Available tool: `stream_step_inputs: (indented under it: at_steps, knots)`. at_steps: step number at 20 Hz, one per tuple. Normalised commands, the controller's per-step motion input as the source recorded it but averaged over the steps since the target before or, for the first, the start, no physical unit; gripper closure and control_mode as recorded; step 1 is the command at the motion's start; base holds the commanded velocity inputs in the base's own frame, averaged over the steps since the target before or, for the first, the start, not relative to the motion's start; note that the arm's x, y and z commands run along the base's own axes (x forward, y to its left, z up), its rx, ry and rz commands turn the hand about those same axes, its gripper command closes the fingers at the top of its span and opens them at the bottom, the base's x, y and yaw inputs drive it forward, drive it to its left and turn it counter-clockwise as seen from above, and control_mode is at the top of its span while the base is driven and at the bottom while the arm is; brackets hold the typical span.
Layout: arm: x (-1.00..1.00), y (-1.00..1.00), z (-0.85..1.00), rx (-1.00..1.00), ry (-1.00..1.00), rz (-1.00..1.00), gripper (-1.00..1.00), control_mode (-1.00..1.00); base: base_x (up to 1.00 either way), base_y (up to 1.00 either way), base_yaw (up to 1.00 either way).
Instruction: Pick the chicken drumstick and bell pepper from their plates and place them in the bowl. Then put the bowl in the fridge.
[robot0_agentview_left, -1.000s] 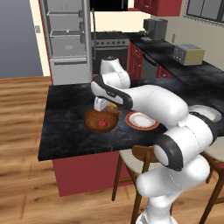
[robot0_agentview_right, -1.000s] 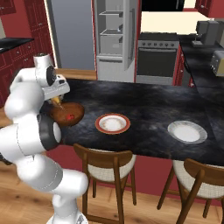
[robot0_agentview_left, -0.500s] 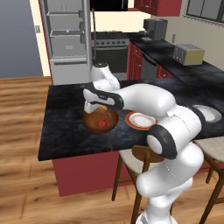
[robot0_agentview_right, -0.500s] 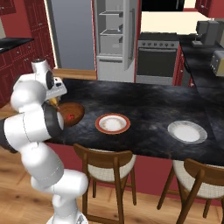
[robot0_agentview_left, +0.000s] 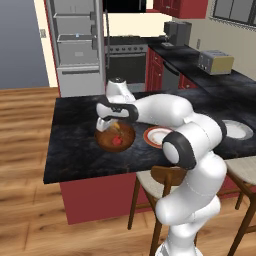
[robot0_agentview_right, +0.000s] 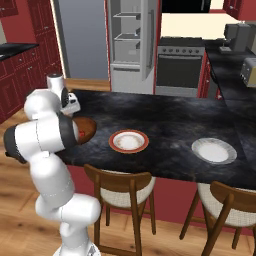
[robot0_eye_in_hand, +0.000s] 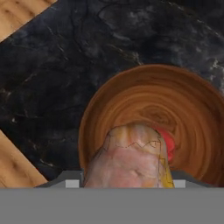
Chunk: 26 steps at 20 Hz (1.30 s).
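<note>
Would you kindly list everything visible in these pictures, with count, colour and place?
Bowl: one, dark red-brown, on the counter's left part.
Pepper: one, red, inside the bowl.
Drumstick: one, golden-brown, held over the bowl.
Plates: two, both bare; red-rimmed beside the bowl, pale grey further right.
Counter: one, black marbled top on a red base.
Fridge: one, grey, open, behind the counter.
Oven: one, black-fronted, right of the fridge.
Toaster: one, beige, on the far counter.
Stools: two, wooden, at the counter's near side.
Gripper: one, above the bowl, shut on the drumstick.
</note>
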Motion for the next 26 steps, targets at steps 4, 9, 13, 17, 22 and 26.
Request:
stream_step_inputs:
  at_steps: [4,9,13,17,22,26]
  knots:
    - [0.25,0.00,-0.40,0.05,0.00,0.05,1.00,-1.00,0.00,0.00,0.00]
    - [0.18,0.07,-0.37,0.01,0.00,0.03,1.00,-1.00,0.00,0.00,0.00]
    - [0.15,0.12,-0.36,0.00,0.00,0.01,1.00,-1.00,0.00,0.00,0.00]
    - [0.21,0.12,-0.25,0.00,0.00,0.00,1.00,-1.00,0.00,0.00,0.00]
    - [0.19,0.09,-0.26,0.00,0.00,0.01,1.00,-1.00,0.00,0.00,0.00]
    - [0.16,0.08,-0.21,0.00,0.00,0.01,-1.00,-1.00,0.00,0.00,0.00]
